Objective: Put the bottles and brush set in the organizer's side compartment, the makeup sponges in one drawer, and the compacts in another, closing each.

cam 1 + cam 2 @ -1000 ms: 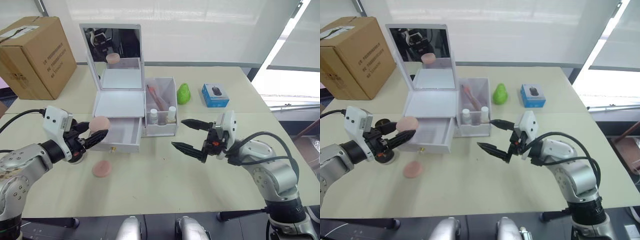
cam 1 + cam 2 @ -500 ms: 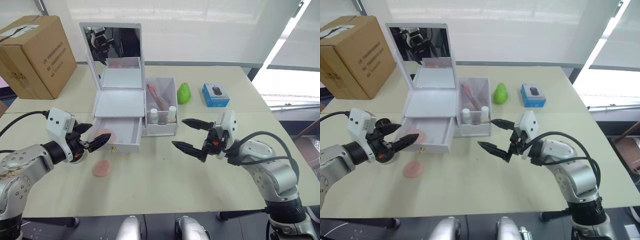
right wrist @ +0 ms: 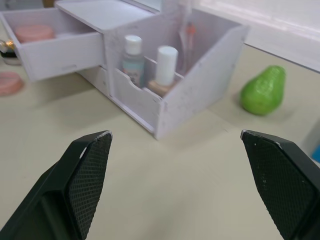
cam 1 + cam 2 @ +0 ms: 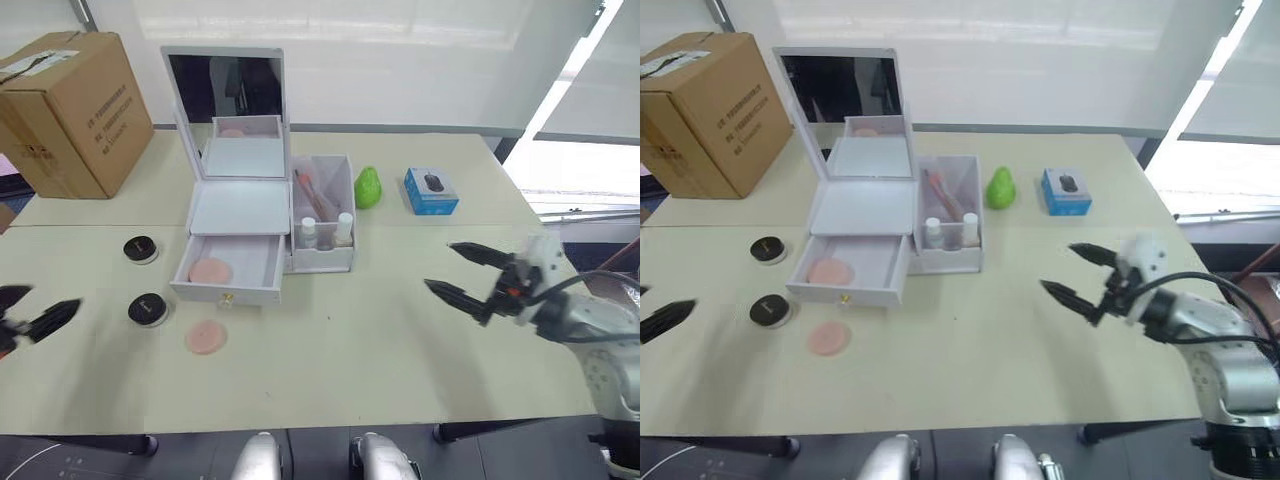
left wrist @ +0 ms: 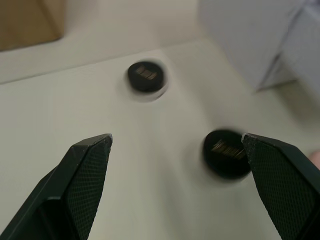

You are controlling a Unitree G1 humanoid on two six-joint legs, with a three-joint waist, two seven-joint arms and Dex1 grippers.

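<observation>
While our left gripper [image 4: 30, 315] hangs at the table's [image 4: 330, 380] left edge with its jaws spread wide and empty, our right gripper [image 4: 462, 275] hovers over bare tabletop well to the right of the organizer [image 4: 240, 215], jaws likewise wide apart and holding nothing. We see the organizer's lower drawer [image 4: 228, 272] pulled out toward us, with one makeup sponge [image 4: 210, 271] lying flat inside it. The second sponge [image 4: 205, 337] lies on the table just in front of the drawer's front edge. Both compacts sit left of the drawer: one [image 4: 141, 249] farther back, one [image 4: 148, 310] nearer us, apart from each other. In the side compartment [image 4: 330, 215] two bottles [image 3: 150, 62] stand upright behind the low front divider, and the brush set [image 4: 310, 195] leans in the taller rear section. A green pear-shaped object [image 4: 368, 187] and a blue box [image 4: 431, 190] sit right of the organizer; a cardboard box [image 4: 65, 110] stands at the far left. The broad front strip of table is bare.
</observation>
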